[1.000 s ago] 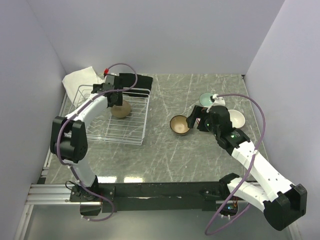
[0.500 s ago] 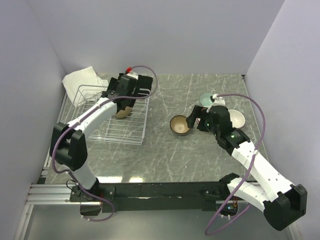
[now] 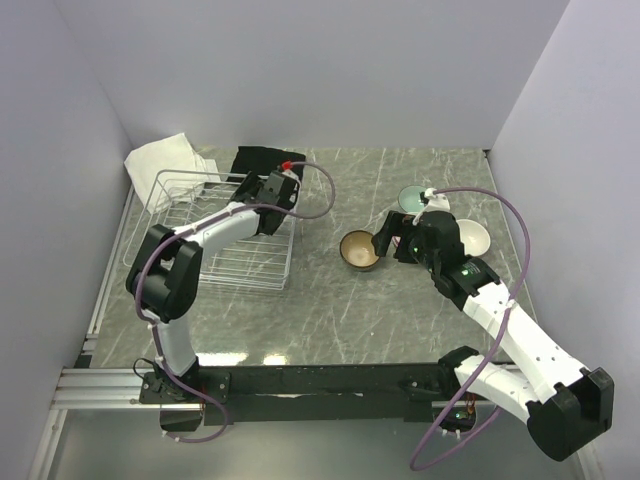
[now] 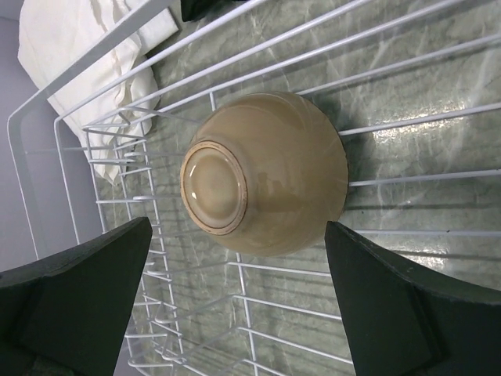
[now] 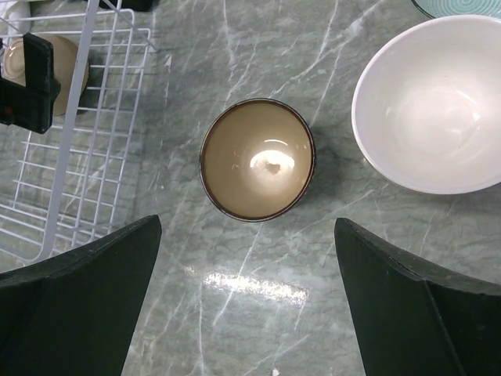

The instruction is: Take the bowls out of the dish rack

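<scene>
Swung over since 1 s ago, from the back-left of the dish rack (image 3: 170, 215) to its right side: left tool (image 3: 258, 212). Spread wide, holding nothing, w/ fingers (image 4: 78, 305) either side of an upturned tan bowl (image 4: 266, 184), no contact seen. Lying foot-up on the rack wires, that bowl, near the rack's right wall. Beyond the rack's far end, white cloth (image 3: 160, 158) and black cloth (image 3: 255, 158).

No shift at right tool (image 3: 385, 240): spread wide too, empty, hanging above brown bowl (image 3: 359, 249) w/ dark rim, upright on the desk (image 3: 330, 310), clear of the rack. To the right of it, white bowl (image 3: 470, 237), upright, a gap btwn the two. Further back, teal bowl (image 3: 412, 199), partly hidden by the wrist; cannot tell if teal and white touch.
</scene>
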Controlling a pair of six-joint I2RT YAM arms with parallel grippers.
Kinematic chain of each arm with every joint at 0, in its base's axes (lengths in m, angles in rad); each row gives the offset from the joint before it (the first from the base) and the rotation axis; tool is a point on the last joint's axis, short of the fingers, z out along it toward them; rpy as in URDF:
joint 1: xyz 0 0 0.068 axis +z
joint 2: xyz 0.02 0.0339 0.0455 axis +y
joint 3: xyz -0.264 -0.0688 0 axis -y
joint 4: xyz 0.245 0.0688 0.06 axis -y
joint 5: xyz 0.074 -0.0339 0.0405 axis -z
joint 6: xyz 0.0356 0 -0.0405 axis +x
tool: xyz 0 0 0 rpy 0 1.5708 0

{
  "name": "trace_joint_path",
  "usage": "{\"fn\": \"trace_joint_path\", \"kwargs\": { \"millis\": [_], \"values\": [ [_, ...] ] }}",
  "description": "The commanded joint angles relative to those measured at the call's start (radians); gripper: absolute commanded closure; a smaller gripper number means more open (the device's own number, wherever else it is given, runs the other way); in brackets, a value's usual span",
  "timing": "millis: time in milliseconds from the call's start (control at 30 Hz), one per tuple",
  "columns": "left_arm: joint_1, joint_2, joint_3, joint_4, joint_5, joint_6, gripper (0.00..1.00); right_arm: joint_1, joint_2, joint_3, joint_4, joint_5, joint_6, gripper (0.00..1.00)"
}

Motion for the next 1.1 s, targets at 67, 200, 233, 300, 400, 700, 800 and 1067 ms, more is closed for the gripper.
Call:
{"fn": "trace_joint_path", "kwargs": {
  "millis": [67,200,233,300,400,700,800,1067],
  "values": [
    [-0.021,0.002,-0.027,0.121,0.017,0.110,0.01,0.000,0.006,0.024,0.006,0.002,-0.021,0.00],
    [-0.031,0.019,-0.043,0.136,0.023,0.143,0.02,0.000,0.014,0.030,0.000,0.001,-0.025,0.00],
    [-0.031,0.022,-0.044,0.136,0.020,0.154,0.02,0.000,0.016,0.030,-0.002,0.001,-0.025,0.00],
    [-0.032,0.034,-0.044,0.136,0.019,0.163,0.03,0.000,0.020,0.028,0.000,-0.002,-0.026,0.00],
    [-0.032,0.045,-0.058,0.149,0.008,0.196,0.03,0.000,0.028,0.028,0.001,-0.010,-0.028,0.00],
    [-0.031,0.065,-0.036,0.122,-0.003,0.177,0.04,0.000,0.054,0.045,0.000,-0.017,-0.038,0.00],
    [-0.025,0.013,-0.082,0.149,0.022,0.194,0.03,0.000,0.059,0.051,-0.005,-0.017,-0.043,0.00],
    [-0.014,-0.154,-0.230,0.257,0.167,0.341,0.02,0.000,0.060,0.053,-0.002,-0.028,-0.044,0.00]
  ]
}}
